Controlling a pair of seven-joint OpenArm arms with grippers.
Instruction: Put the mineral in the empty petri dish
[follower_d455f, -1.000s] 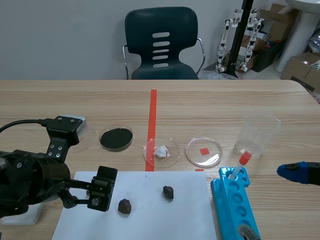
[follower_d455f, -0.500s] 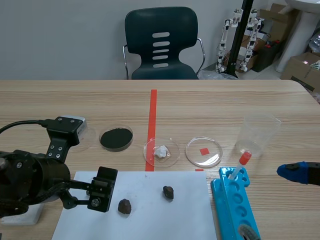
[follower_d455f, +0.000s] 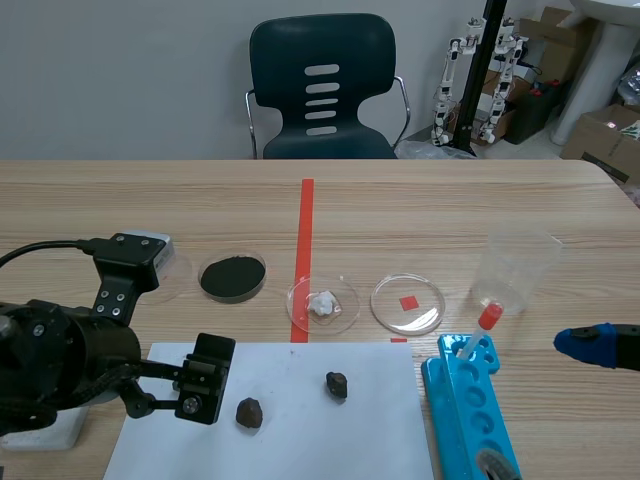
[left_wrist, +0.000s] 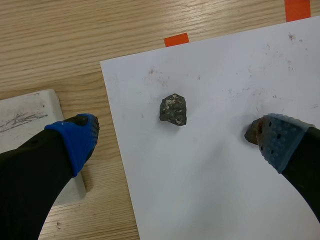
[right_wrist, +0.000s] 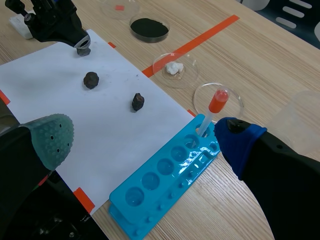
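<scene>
The mineral (follower_d455f: 249, 413) lies on the white paper (follower_d455f: 300, 440), lower left of centre, just beside my left end effector (follower_d455f: 203, 380), which is spread wide and empty; closing could knock the second mineral (follower_d455f: 337, 385), and the light empty petri dish (follower_d455f: 408, 303) on the surface (follower_d455f: 450, 200) may skid. My right end effector (right_wrist: 142, 142) gapes too

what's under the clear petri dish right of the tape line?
An orange-red tape square shows through the clear base of the petri dish. The dish is empty, so nothing is hidden.
</scene>
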